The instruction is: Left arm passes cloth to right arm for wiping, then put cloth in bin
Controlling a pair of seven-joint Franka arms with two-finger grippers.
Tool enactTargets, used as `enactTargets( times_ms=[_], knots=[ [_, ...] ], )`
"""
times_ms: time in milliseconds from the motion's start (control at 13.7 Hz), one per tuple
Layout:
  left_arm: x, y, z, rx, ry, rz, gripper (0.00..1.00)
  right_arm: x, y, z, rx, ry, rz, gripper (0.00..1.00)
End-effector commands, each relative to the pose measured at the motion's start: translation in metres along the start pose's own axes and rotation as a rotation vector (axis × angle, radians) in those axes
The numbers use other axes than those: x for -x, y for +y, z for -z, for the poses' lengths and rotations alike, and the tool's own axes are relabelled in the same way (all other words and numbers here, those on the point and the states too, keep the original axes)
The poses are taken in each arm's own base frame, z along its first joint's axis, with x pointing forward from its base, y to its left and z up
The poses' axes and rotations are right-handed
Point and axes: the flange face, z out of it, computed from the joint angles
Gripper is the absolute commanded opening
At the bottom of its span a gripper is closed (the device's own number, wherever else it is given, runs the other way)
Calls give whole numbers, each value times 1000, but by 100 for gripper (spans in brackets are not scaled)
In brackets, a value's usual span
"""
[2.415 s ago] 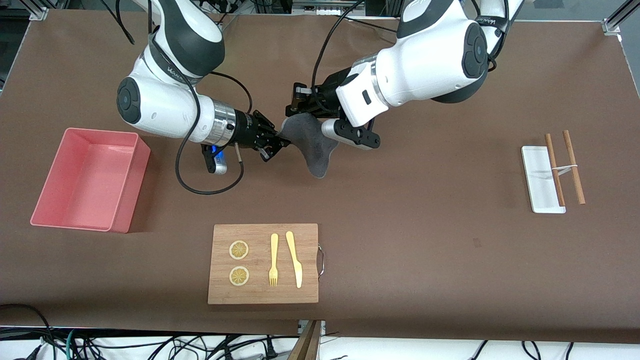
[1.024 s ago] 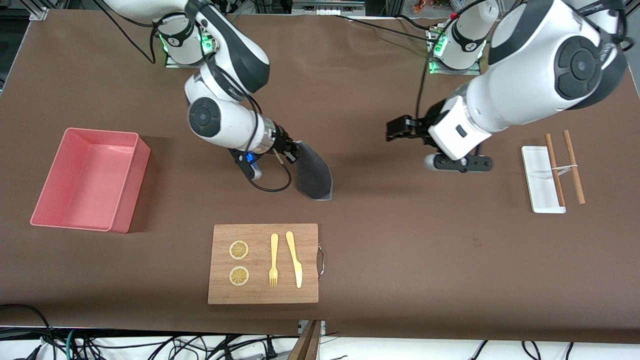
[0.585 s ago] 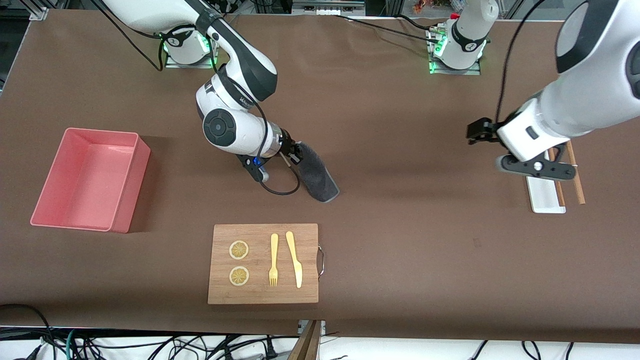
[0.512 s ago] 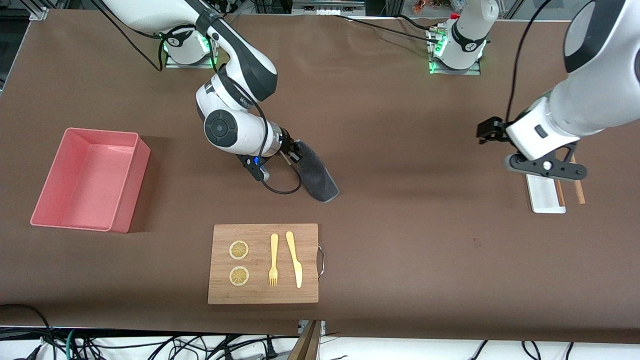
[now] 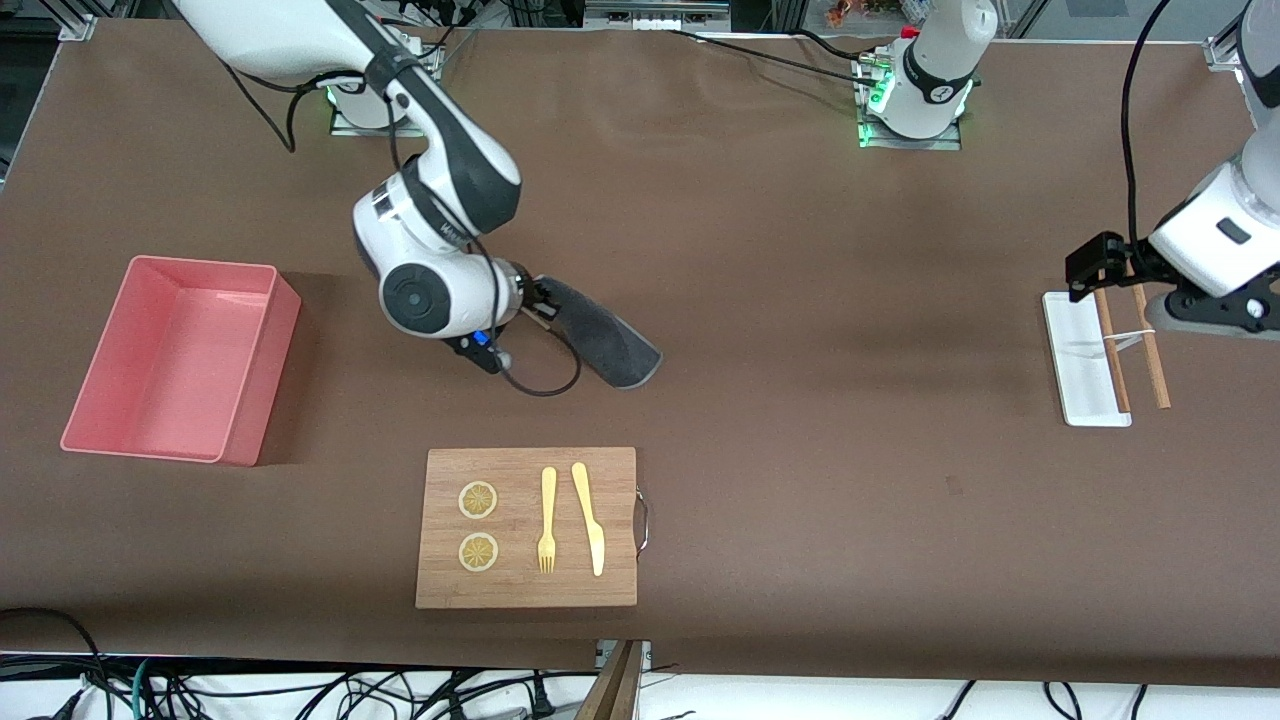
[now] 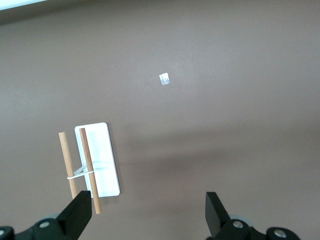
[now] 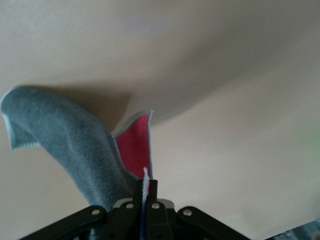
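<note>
Cloth (image 5: 605, 340): now held by the right arm alone, pinched at one edge; the free end trails onto the table between the bin and the table's middle, farther from the camera than the board (image 5: 526, 527).
Right gripper (image 5: 535, 303): fingers clamped tight on the cloth hem; the right wrist view shows the hem squeezed between the closed tips (image 7: 145, 187), grey face and red underside hanging off it.
Left gripper (image 5: 1088, 268): jaws wide apart, holding nothing, over the white tray (image 5: 1075, 345) and the sticks (image 5: 1146, 335) at its own end of the table.
Change: a couple of seconds ago both grippers met at the cloth mid-table; since then the left arm let go and pulled back, and the right arm has lowered the cloth and moved it only a little sideways.
Meaning: handover looks done, wiping not underway.
Left arm: waiting, out of the way.
Bin (image 5: 252, 365): empty, toward the right arm's end; drop-off not yet done.
Risk: thin edge grip, could slip while dragging.
</note>
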Motion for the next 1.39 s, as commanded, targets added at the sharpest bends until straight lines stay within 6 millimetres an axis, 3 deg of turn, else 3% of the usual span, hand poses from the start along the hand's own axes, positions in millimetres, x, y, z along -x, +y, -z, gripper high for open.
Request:
enactTargets(
  times_ms=[0,146,439,732,951,1098,1317],
  knots=[
    [34,-1,0,7,30,-93,100,-35,32,5,40,0,67,0],
    [44,-5,-4,48,36,-82,100,-68,59,11,69,-6,107,0],
    [34,-9,-6,83,28,3,100,-134,127,36,124,11,227,0],
    [34,-11,-8,82,22,1,100,-184,187,55,147,34,362,0],
    [39,-33,-10,83,8,31,100,-212,228,66,191,52,447,0],
    [39,-34,-11,84,7,6,100,-223,237,69,252,90,482,0],
    [39,-30,-10,86,8,-2,100,-220,225,70,243,115,473,0]
  ],
)
